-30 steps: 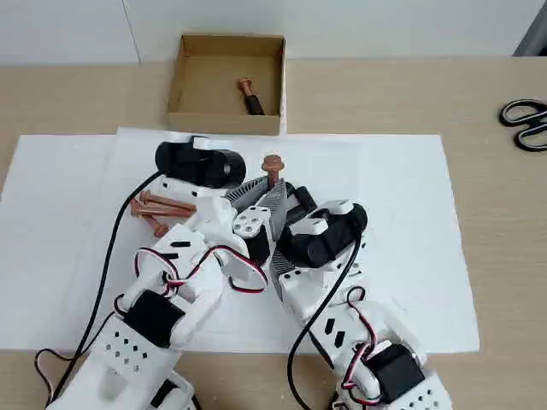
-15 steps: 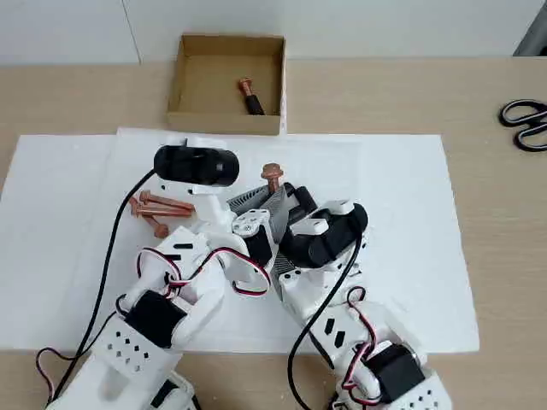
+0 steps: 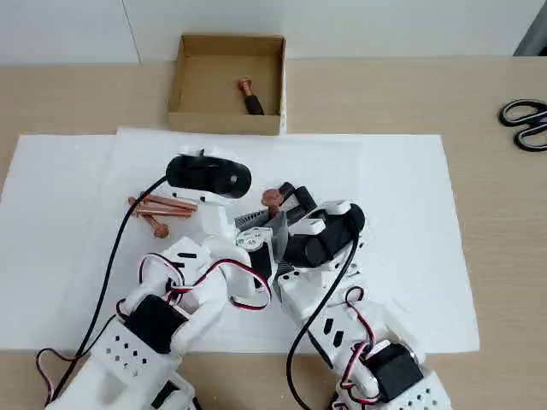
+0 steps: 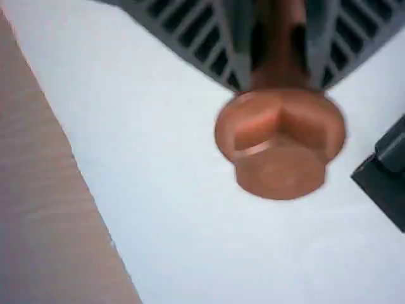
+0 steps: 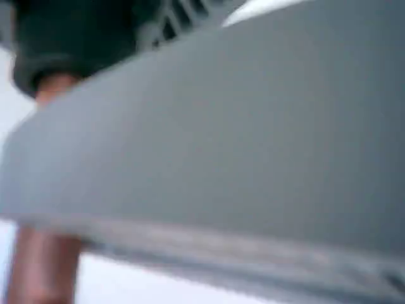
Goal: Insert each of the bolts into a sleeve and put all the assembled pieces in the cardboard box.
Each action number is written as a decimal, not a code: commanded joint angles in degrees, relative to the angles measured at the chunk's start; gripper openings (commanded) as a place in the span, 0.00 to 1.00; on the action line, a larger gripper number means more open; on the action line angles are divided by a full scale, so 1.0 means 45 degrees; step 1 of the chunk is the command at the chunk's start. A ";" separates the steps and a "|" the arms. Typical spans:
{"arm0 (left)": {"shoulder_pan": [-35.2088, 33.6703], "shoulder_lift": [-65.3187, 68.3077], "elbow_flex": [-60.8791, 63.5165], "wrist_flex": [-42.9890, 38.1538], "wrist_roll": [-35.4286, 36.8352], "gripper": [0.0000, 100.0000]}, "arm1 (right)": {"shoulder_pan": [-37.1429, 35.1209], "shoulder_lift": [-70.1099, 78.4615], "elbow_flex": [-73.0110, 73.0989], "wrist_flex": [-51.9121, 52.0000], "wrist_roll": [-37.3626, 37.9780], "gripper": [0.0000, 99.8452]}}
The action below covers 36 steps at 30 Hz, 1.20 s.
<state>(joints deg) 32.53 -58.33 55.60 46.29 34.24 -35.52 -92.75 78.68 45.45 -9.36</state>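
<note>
L gripper (image 4: 278, 71) is clamped on a bolt (image 4: 280, 142). Grey ribbed fingers (image 4: 190, 31) pinch the shaft from both sides. Hex head sticks out past the tips, facing the L wrist cam, over white paper (image 4: 190, 209). Strip of wood table (image 4: 44, 209) runs along one edge there. In high view both arms meet mid-paper, nose to nose, w/ the bolt head showing between them. R gripper (image 3: 289, 203) sits right against the bolt from the other side. Its jaw state: can't tell, since a blurred grey surface (image 5: 221, 145) sits right in front of the R wrist cam. Same cam catches a dark piece (image 5: 66, 35) w/ copper showing under it. Too blurred to say whether that's a sleeve or what holds it. Box (image 3: 224, 122) is at the far side of the table, just beyond the paper, open top. One assembled piece (image 3: 249, 96) lies inside near its R wall, copper head + black sleeve. Loose bolts (image 3: 160, 209) lie in a small pile on the paper beside the L arm, apart from both grippers. Scissors (image 3: 526, 124) are on bare table at the far R edge, well apart from the rest.
</note>
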 commanded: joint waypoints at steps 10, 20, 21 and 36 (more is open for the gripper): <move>0.0137 -0.0137 -0.0654 0.1524 -0.1817 0.08 | 0.0029 -0.0029 -0.0215 -0.0322 -0.0117 0.00; -0.0469 -0.0137 -0.4015 0.5392 -0.1915 0.31 | 0.0029 0.0068 -0.0215 -0.0322 -0.0117 0.00; -0.0879 -0.0137 -0.4562 0.5763 -0.1934 0.31 | 0.0049 0.0068 -0.0215 -0.0322 -0.0117 0.00; -0.6173 -0.0059 -0.6496 0.7521 -0.5705 0.31 | 0.3546 0.4952 -0.4024 0.0518 0.1621 0.00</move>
<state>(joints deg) 6.15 -58.42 28.26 80.31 7.34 -22.24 -79.91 72.18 47.65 -4.35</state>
